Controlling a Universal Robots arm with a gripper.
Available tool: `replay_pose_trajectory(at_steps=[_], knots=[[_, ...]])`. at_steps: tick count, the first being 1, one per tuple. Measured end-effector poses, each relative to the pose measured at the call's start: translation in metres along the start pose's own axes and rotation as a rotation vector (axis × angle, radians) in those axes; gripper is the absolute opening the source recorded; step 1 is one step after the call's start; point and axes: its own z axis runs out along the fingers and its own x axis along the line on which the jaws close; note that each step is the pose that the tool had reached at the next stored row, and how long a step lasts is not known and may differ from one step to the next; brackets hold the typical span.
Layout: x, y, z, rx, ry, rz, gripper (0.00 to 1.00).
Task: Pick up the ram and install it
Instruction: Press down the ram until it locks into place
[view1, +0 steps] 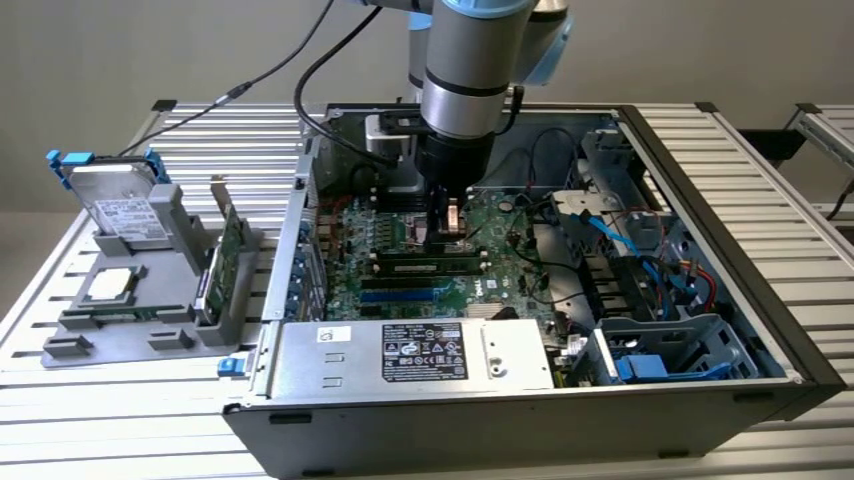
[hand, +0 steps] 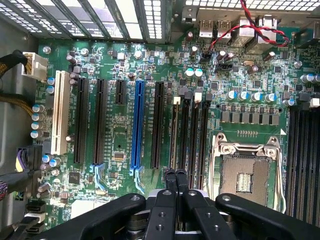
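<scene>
Hand shut and empty over the open computer case

Exterior view: the ram (view1: 211, 288), a narrow green board, is seen standing on edge in a grey plastic stand (view1: 80, 320) on the slatted metal desk (view1: 120, 420), beside the case (view1: 747, 300); its long axis runs from left to right. A white label (view1: 424, 352) on the power supply is too small to be read. The hand (view1: 451, 228) is closed. Wrist view: the black fingers (hand: 170, 176) are pressed together, nothing gripped, above the green motherboard (hand: 120, 135) with its blue slot (hand: 138, 125).
</scene>
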Motion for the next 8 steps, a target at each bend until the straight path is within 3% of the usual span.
replay_pose_trajectory(at_steps=[4, 8], knots=[[0.0000, 0.0000, 0.0000, 0.0000, -0.0001, 0.002, 0.10], [0.0000, 0.0000, 0.0000, -0.0012, -0.0050, 0.060, 0.10]])
